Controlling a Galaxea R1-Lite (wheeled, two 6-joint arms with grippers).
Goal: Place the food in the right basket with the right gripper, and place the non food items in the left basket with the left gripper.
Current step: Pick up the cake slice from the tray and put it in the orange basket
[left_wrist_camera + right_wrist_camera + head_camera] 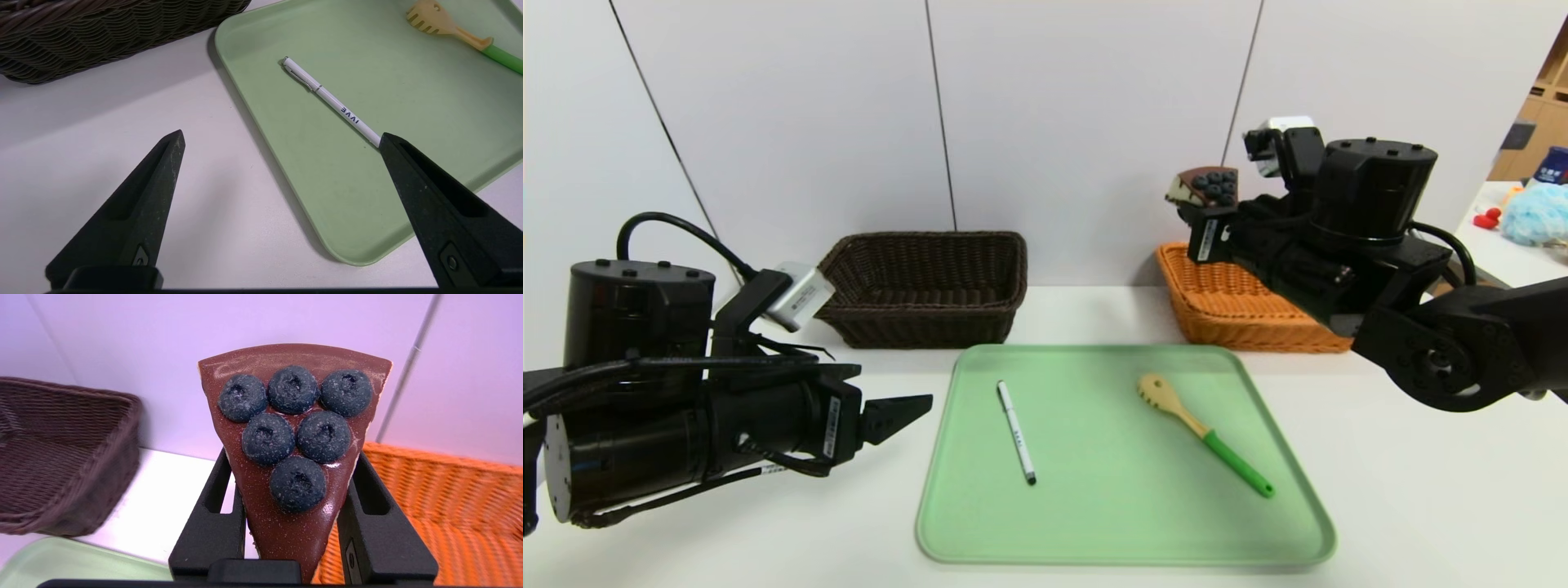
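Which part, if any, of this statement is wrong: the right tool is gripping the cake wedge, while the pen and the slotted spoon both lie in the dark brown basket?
The resting place is wrong: the head view shows the pen and the slotted spoon lying on the green tray. The right tool is indeed gripping the cake wedge.

White wall panels (1086,122) stand behind a white table (1421,490).

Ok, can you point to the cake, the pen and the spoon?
Cake (296,531): right wrist view, on its chocolate top.
Pen (1016,431): head view, mid-barrel.
Spoon (1235,462): head view, green handle.
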